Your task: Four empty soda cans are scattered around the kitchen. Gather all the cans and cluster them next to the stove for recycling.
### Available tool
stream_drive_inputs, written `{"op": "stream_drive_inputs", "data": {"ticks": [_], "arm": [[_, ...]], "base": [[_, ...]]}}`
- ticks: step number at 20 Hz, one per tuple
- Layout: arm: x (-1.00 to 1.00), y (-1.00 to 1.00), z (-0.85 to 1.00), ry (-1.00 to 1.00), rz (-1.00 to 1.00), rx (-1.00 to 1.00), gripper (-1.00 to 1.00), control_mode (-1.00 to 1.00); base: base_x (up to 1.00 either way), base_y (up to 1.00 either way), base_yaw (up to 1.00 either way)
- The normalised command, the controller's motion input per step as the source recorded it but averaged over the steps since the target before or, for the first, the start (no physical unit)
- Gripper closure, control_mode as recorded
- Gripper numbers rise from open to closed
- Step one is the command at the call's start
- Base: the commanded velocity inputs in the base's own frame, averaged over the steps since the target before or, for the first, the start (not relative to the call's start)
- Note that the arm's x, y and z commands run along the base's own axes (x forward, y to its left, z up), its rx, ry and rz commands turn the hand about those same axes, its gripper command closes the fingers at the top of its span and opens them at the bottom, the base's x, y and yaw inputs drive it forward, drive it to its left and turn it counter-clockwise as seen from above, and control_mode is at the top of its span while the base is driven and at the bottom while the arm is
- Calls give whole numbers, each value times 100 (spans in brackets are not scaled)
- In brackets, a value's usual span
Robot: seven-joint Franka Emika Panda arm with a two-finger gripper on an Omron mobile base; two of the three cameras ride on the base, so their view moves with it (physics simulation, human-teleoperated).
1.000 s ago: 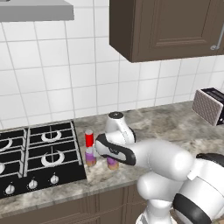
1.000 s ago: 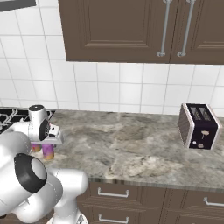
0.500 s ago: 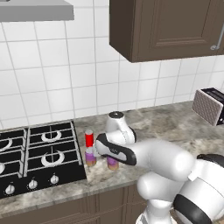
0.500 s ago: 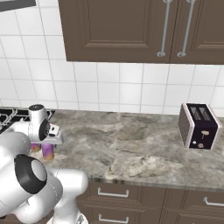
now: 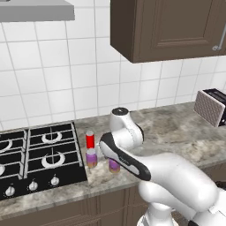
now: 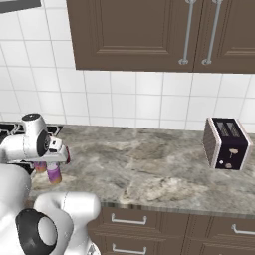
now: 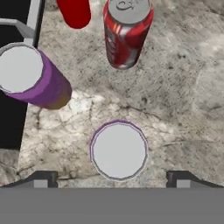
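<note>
Cans stand together on the grey marbled table [image 5: 176, 132], just beside the right edge of the black stove [image 5: 39, 152]. Seen from the hand camera, one purple can [image 7: 118, 150] stands upright right under the gripper [image 7: 112, 177], its silver top facing the camera. A second purple can [image 7: 31, 76] stands next to the stove edge, the dark red can [image 7: 127, 33] stands further out, and the bright red can [image 7: 74, 12] is beyond them. The gripper fingers [image 7: 43, 178] are wide apart on both sides of the near purple can and do not touch it. A toaster [image 6: 226, 143] stands well apart on the right.
</note>
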Motion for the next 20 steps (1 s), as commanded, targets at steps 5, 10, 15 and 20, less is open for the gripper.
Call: {"op": "stream_drive_inputs", "data": {"ticks": [5, 10, 15, 20], "arm": [[-78, -8, 48, -7, 0, 0, -100, -100], [-98, -26, 49, -3, 0, 5, -100, -100], [-98, -38, 48, -5, 0, 4, -100, -100], [-89, -52, 39, 0, 0, 1, -100, -100]], "base": [[0, 0, 0], [0, 0, 0], [0, 0, 0], [0, 0, 0]]}}
